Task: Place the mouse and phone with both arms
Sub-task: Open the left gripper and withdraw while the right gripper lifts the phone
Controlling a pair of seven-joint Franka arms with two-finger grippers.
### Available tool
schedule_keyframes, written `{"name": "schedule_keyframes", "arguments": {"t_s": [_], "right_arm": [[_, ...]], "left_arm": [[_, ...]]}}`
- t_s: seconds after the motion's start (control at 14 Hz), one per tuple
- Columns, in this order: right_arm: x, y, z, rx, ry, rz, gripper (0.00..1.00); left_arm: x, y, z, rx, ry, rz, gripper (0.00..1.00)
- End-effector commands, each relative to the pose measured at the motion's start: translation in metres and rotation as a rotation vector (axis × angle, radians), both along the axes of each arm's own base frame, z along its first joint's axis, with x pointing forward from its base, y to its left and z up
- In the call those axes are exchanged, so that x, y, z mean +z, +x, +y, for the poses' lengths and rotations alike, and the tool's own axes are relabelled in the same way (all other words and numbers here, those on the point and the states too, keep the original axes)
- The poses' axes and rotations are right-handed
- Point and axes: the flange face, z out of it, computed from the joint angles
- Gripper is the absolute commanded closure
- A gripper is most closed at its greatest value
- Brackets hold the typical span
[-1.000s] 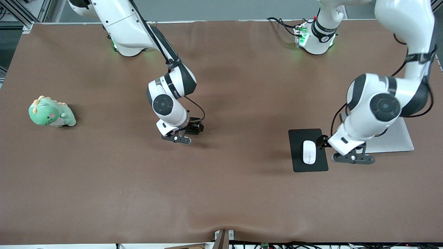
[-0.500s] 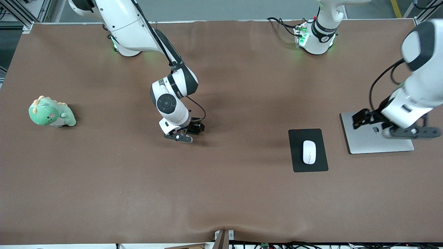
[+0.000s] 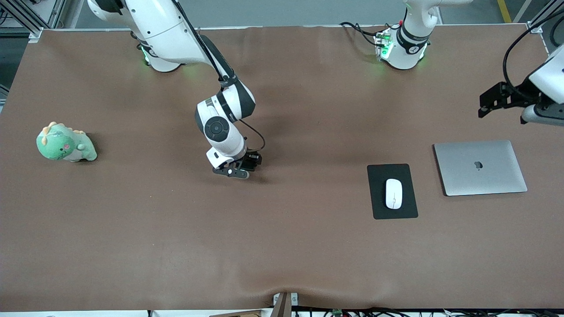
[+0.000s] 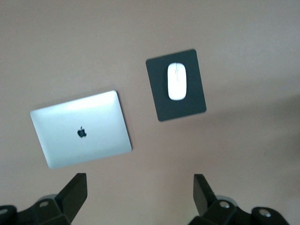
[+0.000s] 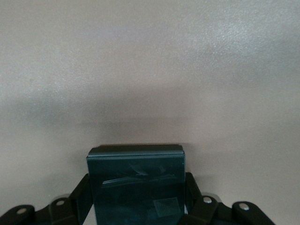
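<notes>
The white mouse (image 3: pixel 393 193) lies on a black pad (image 3: pixel 379 207) toward the left arm's end of the table; the left wrist view also shows the mouse (image 4: pixel 176 81). My left gripper (image 3: pixel 539 115) is high up over the table's edge at that end, open and empty (image 4: pixel 139 187). My right gripper (image 3: pixel 233 171) is low over the middle of the table, shut on the black phone (image 5: pixel 136 178), which stands on edge between its fingers. I cannot tell whether the phone touches the table. The hand hides the phone in the front view.
A closed silver laptop (image 3: pixel 480 167) lies beside the black pad, nearer the left arm's end; it also shows in the left wrist view (image 4: pixel 79 129). A green plush dinosaur (image 3: pixel 65 143) sits near the right arm's end. Brown cloth (image 3: pixel 282 246) covers the table.
My left arm has risen from beside the mouse pad and swung past the laptop toward its end of the table. My right gripper has moved down slightly and closed on the phone.
</notes>
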Motion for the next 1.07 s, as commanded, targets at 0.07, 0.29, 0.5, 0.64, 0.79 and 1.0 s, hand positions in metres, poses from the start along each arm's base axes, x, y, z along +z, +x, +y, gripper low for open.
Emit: {"name": "schedule_keyframes", "arguments": {"t_s": [0.07, 0.29, 0.5, 0.64, 0.79, 1.0], "right_arm": [[0.014, 0.007, 0.010, -0.014, 0.013, 0.006, 1.00], [0.032, 0.017, 0.010, -0.011, -0.004, 0.063, 1.00], [0.052, 0.033, -0.013, -0.036, -0.007, 0.087, 1.00], [0.062, 0.043, -0.034, -0.063, -0.007, 0.102, 1.00], [0.074, 0.056, -0.061, -0.102, -0.005, 0.114, 1.00], [0.083, 0.067, -0.092, -0.114, -0.004, 0.136, 1.00]], "left_arm": [[0.005, 0.001, 0.015, 0.005, 0.002, 0.018, 0.00], [-0.001, 0.003, 0.018, 0.019, 0.007, 0.030, 0.00], [-0.001, 0.002, 0.027, 0.034, 0.005, 0.030, 0.00], [0.002, 0.003, 0.036, 0.039, 0.005, 0.024, 0.00], [0.012, -0.002, 0.033, 0.028, 0.005, 0.007, 0.00], [0.007, -0.003, 0.029, 0.037, 0.007, 0.017, 0.00]]}}
